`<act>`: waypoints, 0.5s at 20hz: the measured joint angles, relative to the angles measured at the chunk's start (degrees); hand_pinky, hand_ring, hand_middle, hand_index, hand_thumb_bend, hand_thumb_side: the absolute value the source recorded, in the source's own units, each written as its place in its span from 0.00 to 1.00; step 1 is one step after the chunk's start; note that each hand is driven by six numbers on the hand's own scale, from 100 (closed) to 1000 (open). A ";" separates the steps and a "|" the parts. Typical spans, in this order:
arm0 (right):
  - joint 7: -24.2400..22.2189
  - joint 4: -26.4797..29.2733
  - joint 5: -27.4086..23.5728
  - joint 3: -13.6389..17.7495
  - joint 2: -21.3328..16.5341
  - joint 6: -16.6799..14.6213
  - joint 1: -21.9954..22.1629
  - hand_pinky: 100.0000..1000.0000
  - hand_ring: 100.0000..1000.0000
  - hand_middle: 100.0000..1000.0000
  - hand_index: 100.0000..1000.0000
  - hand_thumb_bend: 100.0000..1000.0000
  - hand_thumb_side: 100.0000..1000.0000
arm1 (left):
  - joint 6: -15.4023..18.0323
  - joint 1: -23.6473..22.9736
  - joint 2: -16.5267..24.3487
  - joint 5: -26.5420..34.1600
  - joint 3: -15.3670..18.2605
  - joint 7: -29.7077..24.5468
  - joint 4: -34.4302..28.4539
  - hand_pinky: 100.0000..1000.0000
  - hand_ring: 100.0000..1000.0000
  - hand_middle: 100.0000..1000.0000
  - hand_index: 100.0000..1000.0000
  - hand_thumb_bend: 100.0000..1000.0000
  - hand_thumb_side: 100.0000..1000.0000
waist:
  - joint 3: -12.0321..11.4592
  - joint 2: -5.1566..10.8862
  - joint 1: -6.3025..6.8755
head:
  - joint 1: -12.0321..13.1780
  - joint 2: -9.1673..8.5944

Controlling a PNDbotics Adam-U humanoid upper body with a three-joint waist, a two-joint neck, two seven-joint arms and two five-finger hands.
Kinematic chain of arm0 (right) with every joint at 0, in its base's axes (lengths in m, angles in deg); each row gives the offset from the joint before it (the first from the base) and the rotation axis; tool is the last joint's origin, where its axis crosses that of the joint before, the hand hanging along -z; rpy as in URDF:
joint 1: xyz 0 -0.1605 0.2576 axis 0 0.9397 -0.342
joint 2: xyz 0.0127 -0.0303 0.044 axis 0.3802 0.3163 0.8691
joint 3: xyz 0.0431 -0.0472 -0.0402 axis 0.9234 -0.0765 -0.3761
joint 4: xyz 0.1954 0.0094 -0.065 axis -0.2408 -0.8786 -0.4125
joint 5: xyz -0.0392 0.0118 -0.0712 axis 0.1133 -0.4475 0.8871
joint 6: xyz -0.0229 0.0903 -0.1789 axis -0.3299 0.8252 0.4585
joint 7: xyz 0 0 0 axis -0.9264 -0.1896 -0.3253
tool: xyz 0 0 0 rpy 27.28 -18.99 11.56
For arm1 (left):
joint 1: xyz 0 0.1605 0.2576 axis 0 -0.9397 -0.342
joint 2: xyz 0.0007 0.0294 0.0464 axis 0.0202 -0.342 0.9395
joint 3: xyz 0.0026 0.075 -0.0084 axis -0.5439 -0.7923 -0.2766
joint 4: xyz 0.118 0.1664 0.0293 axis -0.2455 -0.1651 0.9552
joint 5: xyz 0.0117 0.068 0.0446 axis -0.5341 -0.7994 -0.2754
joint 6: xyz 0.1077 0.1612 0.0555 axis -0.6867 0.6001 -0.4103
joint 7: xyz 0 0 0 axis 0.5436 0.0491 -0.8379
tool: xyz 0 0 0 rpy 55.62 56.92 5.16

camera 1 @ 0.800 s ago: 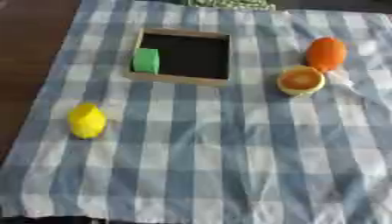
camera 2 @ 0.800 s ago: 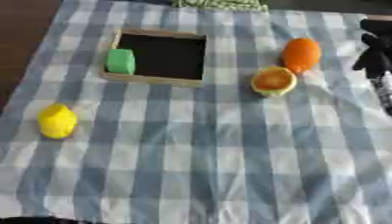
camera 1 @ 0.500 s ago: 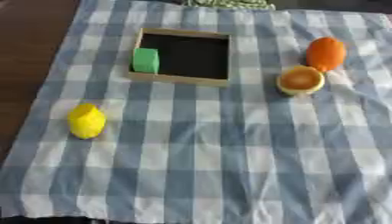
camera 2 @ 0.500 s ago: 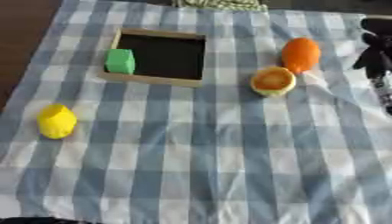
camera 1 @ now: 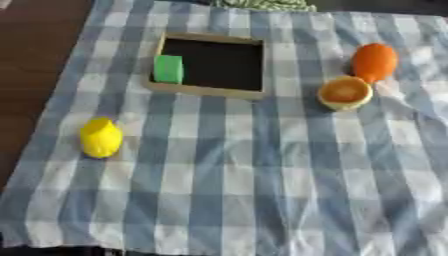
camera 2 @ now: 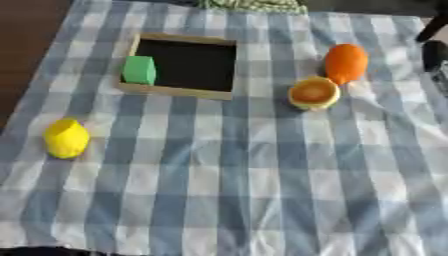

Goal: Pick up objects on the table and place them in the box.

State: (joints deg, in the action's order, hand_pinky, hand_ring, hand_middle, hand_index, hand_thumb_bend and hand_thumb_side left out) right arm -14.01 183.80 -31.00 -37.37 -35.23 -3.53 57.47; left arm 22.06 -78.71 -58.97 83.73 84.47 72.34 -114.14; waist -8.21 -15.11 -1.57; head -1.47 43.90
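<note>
At far right edge: right hand (camera 2: 432,47), dark, finger state indiscernible. Just left of it: whole orange (camera 2: 346,62), long axis near-far, beside halved orange (camera 2: 313,93); box (camera 2: 181,91) farther left.

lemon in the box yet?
No. The yellow lemon lies on the checked cloth, apart from the box; only a green block is inside.

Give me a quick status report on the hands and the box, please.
Right hand at right edge, fingers unclear; left unseen. Green block in box. Lemon, orange, orange half still out. Nothing blocking.
</note>
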 measured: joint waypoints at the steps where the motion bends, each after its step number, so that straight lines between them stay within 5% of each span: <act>1: 0.42 -2.14 1.52 -0.86 -1.92 -1.06 -0.96 0.92 1.00 0.63 0.89 0.00 0.14 | -0.03 0.00 0.00 0.02 -0.03 -0.04 0.00 0.72 0.80 0.63 0.81 0.00 0.55 | -0.14 0.00 0.00 | -0.09 0.00; 10: 1.23 -19.38 15.37 -8.40 -9.56 -8.95 -7.83 0.91 1.00 0.82 0.91 0.00 0.18 | -0.38 0.14 0.02 0.54 -0.74 -0.88 0.00 0.72 0.80 0.63 0.81 0.00 0.55 | -1.44 0.00 0.00 | -0.82 0.00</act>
State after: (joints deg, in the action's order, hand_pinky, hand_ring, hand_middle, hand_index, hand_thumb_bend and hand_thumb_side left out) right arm -12.78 164.42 -15.63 -45.78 -44.79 -12.48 49.64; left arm 21.68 -78.56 -58.95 84.27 83.73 71.46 -114.14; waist -9.64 -15.11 -1.57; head -2.29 43.90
